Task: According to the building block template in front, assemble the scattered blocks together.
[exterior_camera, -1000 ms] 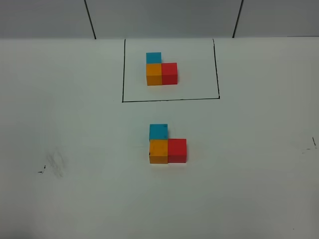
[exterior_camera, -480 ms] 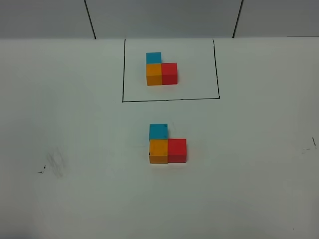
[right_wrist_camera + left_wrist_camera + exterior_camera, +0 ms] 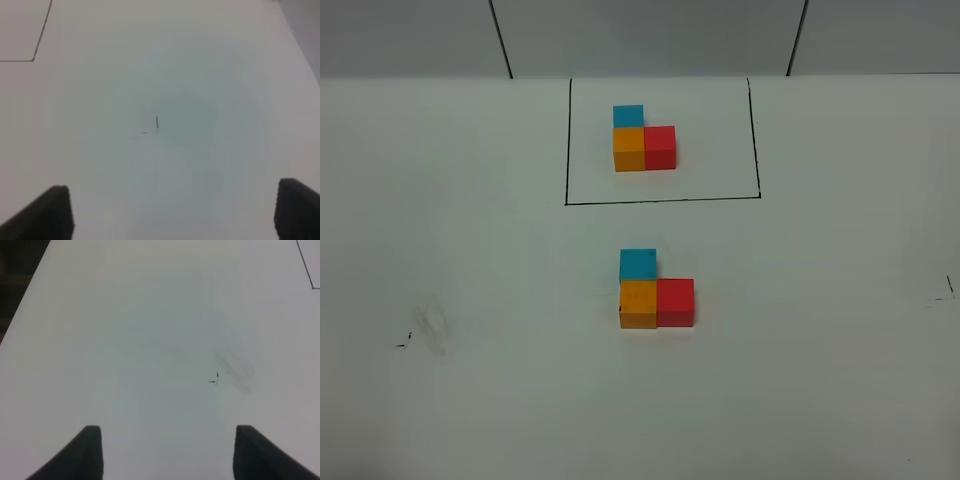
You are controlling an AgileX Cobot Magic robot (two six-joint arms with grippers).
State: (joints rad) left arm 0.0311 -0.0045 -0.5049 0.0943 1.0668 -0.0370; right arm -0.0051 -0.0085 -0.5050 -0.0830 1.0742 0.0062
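Note:
The building block template (image 3: 644,140) sits at the back inside a thin black drawn rectangle (image 3: 660,200): blue cube behind orange, red to the right of orange. Nearer the front, the unframed blue block (image 3: 638,264), orange block (image 3: 639,304) and red block (image 3: 675,301) lie joined in the same L shape. No gripper shows in the exterior view. The left gripper (image 3: 167,452) is open over bare table by a smudge. The right gripper (image 3: 172,215) is open over bare table near a small black mark. Both are empty.
The white table (image 3: 820,380) has a grey smudge (image 3: 428,328) at the front left and a small black mark (image 3: 948,286) at the right edge. A grey wall with dark seams runs behind the table.

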